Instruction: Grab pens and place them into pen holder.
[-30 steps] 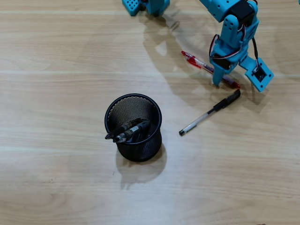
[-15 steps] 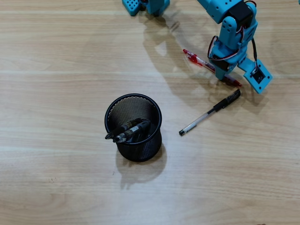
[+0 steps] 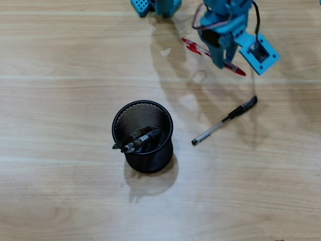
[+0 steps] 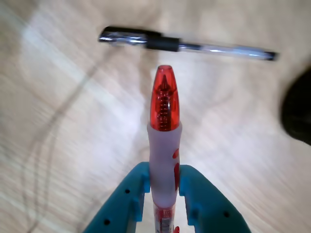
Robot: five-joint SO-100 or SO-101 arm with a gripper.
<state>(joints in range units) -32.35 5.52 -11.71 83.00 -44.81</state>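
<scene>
Red pen (image 4: 164,145): clear barrel, translucent red end, pinched between the blue fingers (image 4: 146,194) at its mid-length. In the overhead view its long axis runs diagonally, upper left to lower right, near the top of the counter (image 3: 60,201). One black pen (image 3: 224,120) lies loose on the counter, well apart from the holder (image 3: 150,158), cap end upper right. Holder: black mesh cup, upright, containing two dark pens (image 3: 136,138) leaning left.

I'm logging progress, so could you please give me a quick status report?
End effector shut on red pen, lifted off table. One black pen on table; others in holder. Path clear.
</scene>
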